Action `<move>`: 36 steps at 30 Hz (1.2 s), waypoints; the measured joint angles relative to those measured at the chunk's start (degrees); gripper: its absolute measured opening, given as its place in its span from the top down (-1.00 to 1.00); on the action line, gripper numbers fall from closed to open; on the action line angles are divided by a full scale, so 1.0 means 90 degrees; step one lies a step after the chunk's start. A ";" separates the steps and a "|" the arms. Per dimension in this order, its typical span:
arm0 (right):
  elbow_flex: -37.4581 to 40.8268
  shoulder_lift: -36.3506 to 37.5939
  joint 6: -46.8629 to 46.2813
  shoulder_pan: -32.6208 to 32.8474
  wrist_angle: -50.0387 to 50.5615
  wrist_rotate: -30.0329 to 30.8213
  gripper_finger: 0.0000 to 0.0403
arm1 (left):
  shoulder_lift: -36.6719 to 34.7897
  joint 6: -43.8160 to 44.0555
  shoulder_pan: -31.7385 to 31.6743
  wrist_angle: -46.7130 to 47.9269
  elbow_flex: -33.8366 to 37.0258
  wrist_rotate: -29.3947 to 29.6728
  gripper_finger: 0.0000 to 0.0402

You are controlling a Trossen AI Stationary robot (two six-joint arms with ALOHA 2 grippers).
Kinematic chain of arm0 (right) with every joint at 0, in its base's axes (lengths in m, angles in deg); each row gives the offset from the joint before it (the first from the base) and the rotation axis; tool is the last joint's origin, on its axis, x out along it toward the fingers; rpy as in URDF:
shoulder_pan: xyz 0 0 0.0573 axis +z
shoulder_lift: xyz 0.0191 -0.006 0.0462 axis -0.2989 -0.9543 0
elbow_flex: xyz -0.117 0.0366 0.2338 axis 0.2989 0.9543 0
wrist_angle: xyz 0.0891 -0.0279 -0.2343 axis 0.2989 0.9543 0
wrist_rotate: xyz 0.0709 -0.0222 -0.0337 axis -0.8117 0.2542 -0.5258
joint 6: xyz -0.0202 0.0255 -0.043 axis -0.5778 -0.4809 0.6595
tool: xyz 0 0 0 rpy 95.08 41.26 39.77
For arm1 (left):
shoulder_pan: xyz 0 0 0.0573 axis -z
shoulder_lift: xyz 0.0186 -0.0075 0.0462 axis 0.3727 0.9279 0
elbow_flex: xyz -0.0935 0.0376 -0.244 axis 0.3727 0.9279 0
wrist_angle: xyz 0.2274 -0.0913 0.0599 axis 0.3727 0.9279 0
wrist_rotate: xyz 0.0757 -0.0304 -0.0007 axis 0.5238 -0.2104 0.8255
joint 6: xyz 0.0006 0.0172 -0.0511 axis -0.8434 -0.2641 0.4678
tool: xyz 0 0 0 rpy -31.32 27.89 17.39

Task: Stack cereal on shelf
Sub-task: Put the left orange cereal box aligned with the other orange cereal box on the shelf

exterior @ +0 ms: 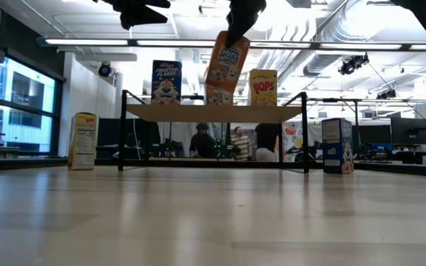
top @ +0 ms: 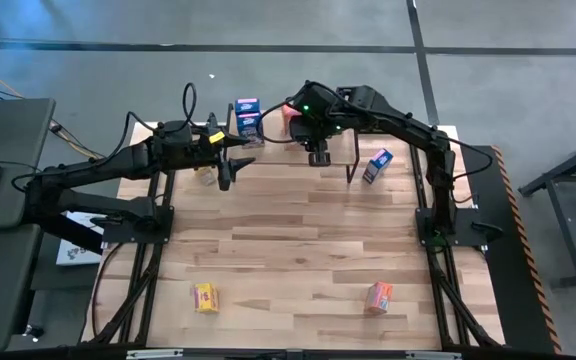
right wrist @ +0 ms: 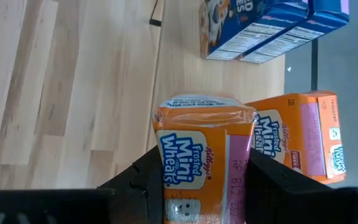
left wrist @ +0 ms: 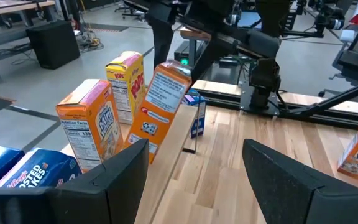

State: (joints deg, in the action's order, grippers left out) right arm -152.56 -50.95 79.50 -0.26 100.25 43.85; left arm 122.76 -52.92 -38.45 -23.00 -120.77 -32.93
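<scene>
My right gripper is shut on an orange Mini-Wheats cereal box above the shelf, a light plank on dark legs at the table's far edge. Standing on the plank are a blue Frosted Flakes box, a second orange box and a yellow Pops box. More blue boxes show in the left wrist view. My left gripper hangs open by the shelf's left end and touches nothing. My right gripper pinches the orange box between its two fingers at its upper end, coming from above and pointing down. The box hangs below the fingers, tilted and lifted clear above the shelf top, with its free end lowest.
Loose boxes stand on the tabletop: a yellow one left of the shelf, a blue one right of it, and a yellow one and an orange one near the front edge. People stand in the room behind.
</scene>
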 joint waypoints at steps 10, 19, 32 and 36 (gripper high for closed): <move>0.0031 -0.0001 0.0216 -0.0018 -0.0149 -0.0101 0.28 | 0.0001 0.0000 0.0000 -0.0002 -0.0001 0.0001 -0.25; 0.0036 -0.0245 0.0219 -0.0170 -0.0053 -0.0220 0.28 | 0.0001 0.0000 0.0002 -0.0014 -0.0002 0.0001 -0.25; 0.0039 -0.0458 0.0219 -0.0184 -0.0096 -0.0362 0.28 | 0.0000 0.0000 0.0002 -0.0007 -0.0004 0.0001 -0.25; 0.0039 -0.0500 0.0202 -0.0203 -0.0128 -0.0346 0.28 | 0.0000 0.0000 0.0002 -0.0005 -0.0004 0.0001 -0.25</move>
State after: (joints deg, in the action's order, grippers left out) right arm -152.21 -55.45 81.32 -2.09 99.10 40.74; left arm 122.76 -52.92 -38.44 -23.04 -120.80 -32.91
